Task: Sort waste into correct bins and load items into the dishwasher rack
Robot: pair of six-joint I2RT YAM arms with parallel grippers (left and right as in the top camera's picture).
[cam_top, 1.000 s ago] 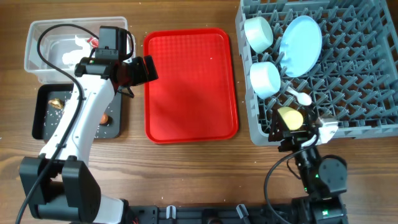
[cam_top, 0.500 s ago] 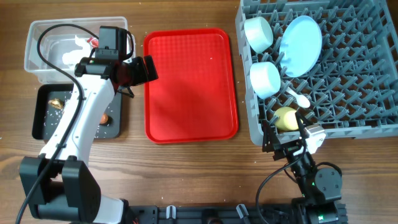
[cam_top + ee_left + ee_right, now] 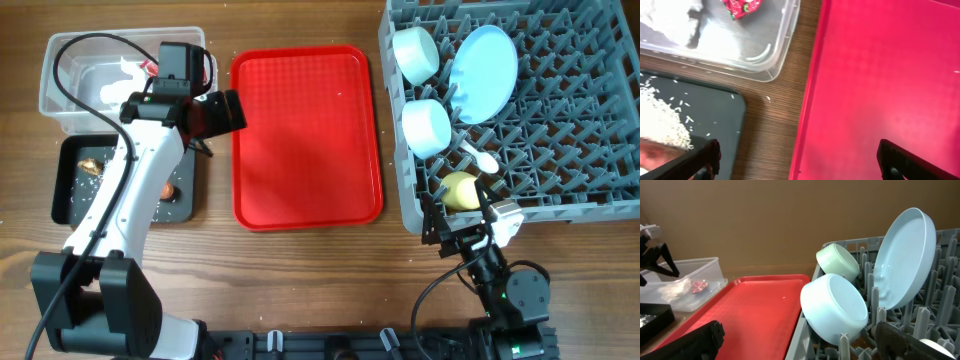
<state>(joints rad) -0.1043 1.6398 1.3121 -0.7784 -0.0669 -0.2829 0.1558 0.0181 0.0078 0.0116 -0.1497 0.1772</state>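
Hovering at edge of red serving tray point(image 3: 880, 75), left gripper point(image 3: 797, 152) spread wide, empty; right gripper point(image 3: 797, 331) also wide apart, empty, beside dishwasher rack point(image 3: 570, 150) holding yellow cup point(image 3: 460, 189).

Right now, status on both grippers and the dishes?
Left gripper open, empty, at the red tray's edge. Right gripper open, empty, at the rack's near edge. Plate, upper bowl, lower bowl, cup, spoon racked. Nothing blocking either gripper.
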